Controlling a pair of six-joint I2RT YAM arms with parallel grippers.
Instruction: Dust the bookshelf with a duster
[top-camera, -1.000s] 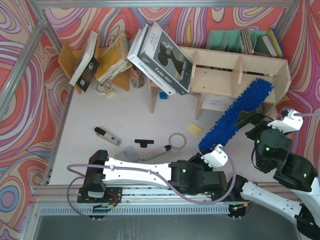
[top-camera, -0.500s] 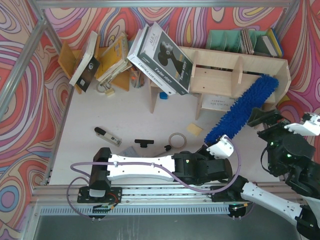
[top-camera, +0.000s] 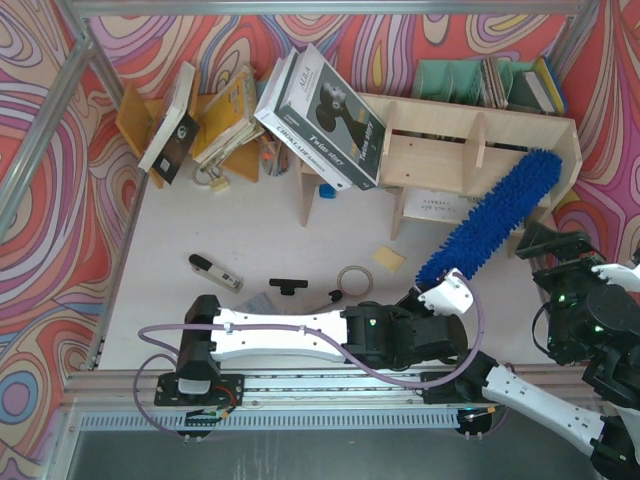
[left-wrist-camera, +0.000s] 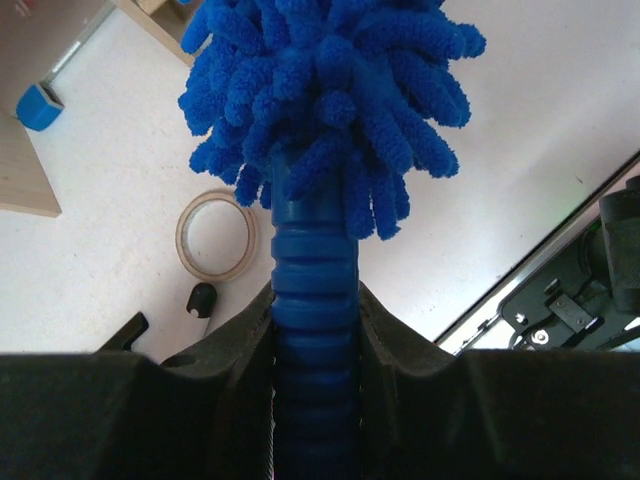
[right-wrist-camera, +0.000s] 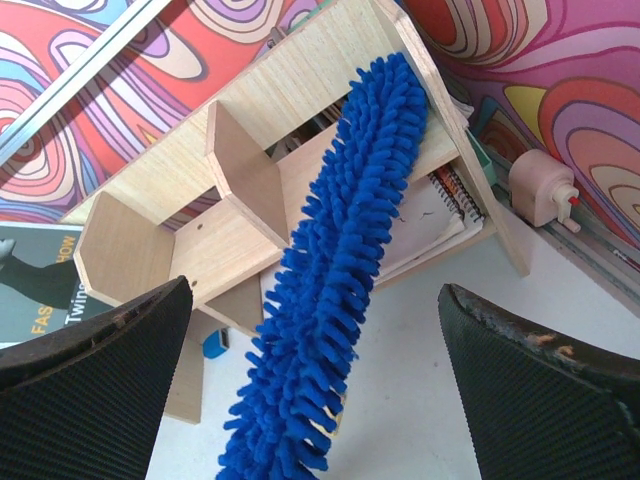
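Left gripper (left-wrist-camera: 315, 340) pinches duster (top-camera: 490, 215) by handle; head slants up-right, tip touching bookshelf (top-camera: 440, 120) at right end. Advice: hold handle firm, sweep strands along board lightly, steer clear of dividers. Box (top-camera: 320, 115) leans on left end; lower right bay holds notebook (right-wrist-camera: 440, 215). Right gripper (right-wrist-camera: 315, 290) spread wide, holding nothing.

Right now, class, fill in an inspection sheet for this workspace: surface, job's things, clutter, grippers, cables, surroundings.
Surface: white table, bare between items.
Job's things: duster slants from left gripper up to bookshelf, tip at its right end.
Clutter: tape roll, sponge, leaning box, leaning books.
Grippers: left gripper shut on duster handle; right gripper open, empty, beside duster.
Cables: purple cable loops along left arm.
Surroundings: swirl-patterned walls, metal frame.
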